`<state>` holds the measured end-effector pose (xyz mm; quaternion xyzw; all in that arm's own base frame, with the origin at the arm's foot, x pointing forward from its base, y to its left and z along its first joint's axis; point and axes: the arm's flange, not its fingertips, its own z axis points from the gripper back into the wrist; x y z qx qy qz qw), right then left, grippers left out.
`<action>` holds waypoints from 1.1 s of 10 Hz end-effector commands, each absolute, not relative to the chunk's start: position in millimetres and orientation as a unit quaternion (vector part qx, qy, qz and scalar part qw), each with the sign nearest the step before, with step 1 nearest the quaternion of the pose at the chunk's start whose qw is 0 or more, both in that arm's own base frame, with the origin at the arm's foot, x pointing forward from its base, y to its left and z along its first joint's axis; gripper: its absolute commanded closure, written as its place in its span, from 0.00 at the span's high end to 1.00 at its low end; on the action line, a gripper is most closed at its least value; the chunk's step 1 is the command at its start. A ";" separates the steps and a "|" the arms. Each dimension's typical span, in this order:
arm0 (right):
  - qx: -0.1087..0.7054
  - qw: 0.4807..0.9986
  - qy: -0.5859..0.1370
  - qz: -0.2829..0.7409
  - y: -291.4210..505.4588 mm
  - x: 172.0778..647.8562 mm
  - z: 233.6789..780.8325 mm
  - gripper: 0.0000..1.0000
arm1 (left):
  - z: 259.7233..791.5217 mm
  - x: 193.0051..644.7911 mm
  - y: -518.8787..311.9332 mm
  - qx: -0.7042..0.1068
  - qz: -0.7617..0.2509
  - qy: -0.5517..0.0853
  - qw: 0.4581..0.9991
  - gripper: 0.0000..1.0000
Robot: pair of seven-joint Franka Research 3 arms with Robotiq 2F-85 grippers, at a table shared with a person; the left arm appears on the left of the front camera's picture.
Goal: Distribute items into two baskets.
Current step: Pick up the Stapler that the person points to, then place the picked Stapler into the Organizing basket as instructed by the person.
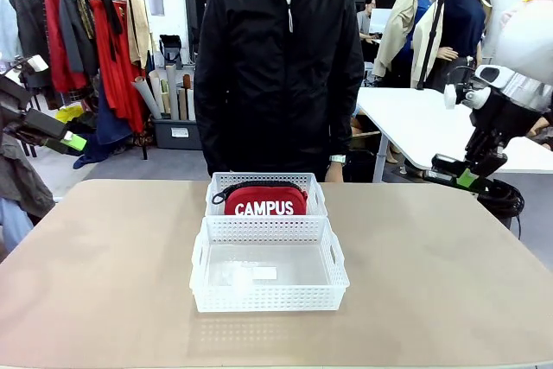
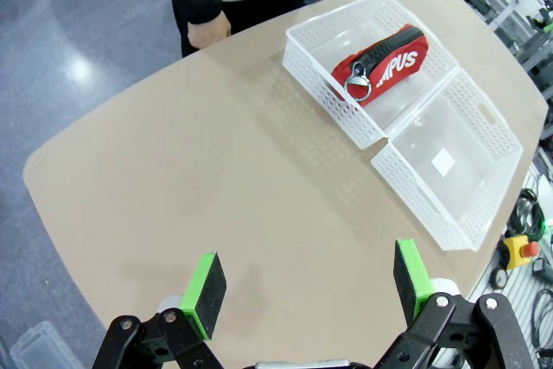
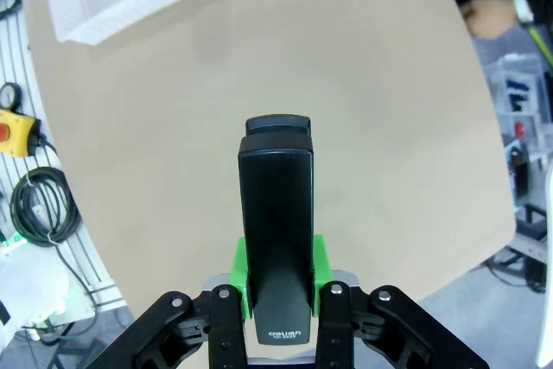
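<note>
Left gripper (image 2: 307, 287) up high at the left side, jaws wide apart, nothing inside. Red pouch (image 1: 265, 200) already lying in the far basket (image 1: 313, 194). Near basket (image 1: 333, 265) bare in the middle. Right gripper (image 3: 276, 287) out to the right, squeezed tight on the black stapler (image 3: 276, 239). Best to carry stapler left, stop right above near basket, go low, then let go softly.

Two baskets end to end at mid-table

The pouch (image 1: 266, 200) lies in the far basket (image 1: 215, 194), the near basket (image 1: 200, 257) seemingly touching its front; the person (image 1: 278, 66) stands behind the table (image 1: 104, 274); the stapler (image 3: 276, 239) sits in the right hand (image 3: 276, 287) off to the right.
</note>
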<state>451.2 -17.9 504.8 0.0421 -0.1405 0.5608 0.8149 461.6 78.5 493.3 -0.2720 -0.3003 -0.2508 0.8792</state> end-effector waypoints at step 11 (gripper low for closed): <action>0.036 0.806 -0.154 0.570 -9.0 439.3 517.4 0.04 | 493.2 461.2 77.9 -0.274 -0.246 -0.303 0.879 1.00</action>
